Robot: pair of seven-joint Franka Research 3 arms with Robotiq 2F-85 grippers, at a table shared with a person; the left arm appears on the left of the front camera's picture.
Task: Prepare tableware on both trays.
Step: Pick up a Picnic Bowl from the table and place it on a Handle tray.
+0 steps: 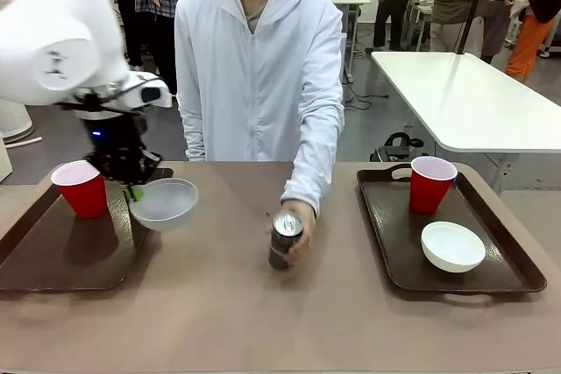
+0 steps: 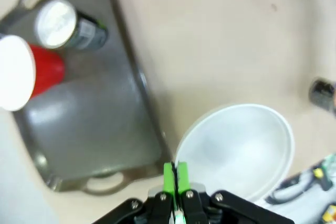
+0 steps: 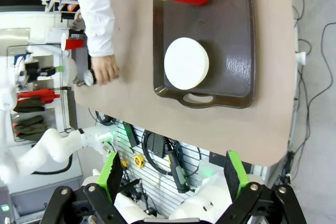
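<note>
The left tray [image 1: 53, 256], long side running away from the robot, lies just beneath and beside the left gripper [image 1: 133, 192], which pinches the rim of a white bowl [image 1: 165, 203], mouth up, at the tray's inner edge. Setting it inside looks like the next move. The right gripper [image 3: 170, 174] hangs spread, empty. The person's hand [image 1: 296, 232] stands a black can [image 1: 283, 240] upright mid-table

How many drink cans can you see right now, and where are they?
2. One can stands on the table centre in the person's hand; the other can sits on the left tray beside the red cup.
</note>
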